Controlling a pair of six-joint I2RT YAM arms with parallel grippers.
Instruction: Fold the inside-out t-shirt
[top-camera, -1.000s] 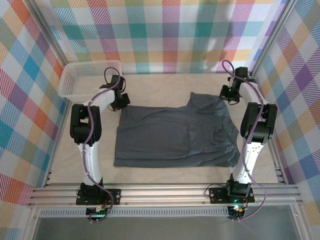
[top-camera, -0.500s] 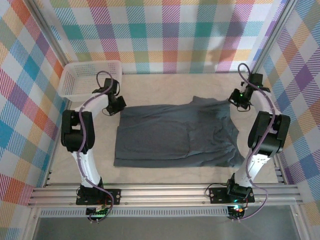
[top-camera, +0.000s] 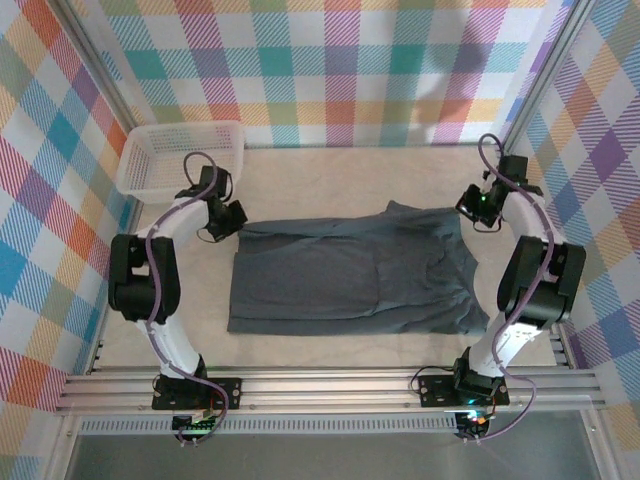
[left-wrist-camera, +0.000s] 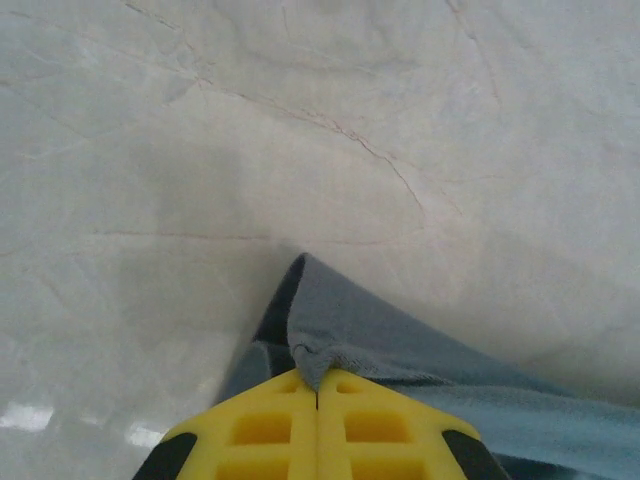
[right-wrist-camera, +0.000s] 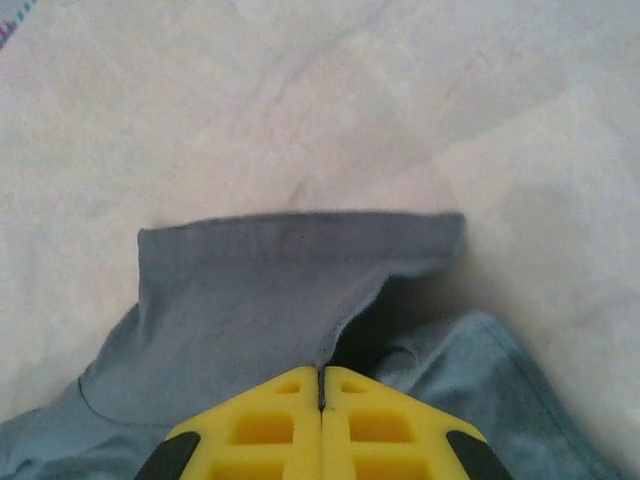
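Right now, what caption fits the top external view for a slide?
Left tool and right tool each pinch a far corner of the grey t-shirt spread on the table.

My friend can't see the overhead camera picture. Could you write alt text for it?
A dark grey t-shirt lies spread out on a pale table, with the left gripper and right gripper each pinching one of its far corners. A white mesh basket sits at the table's far left corner, inside colourful plaid walls.
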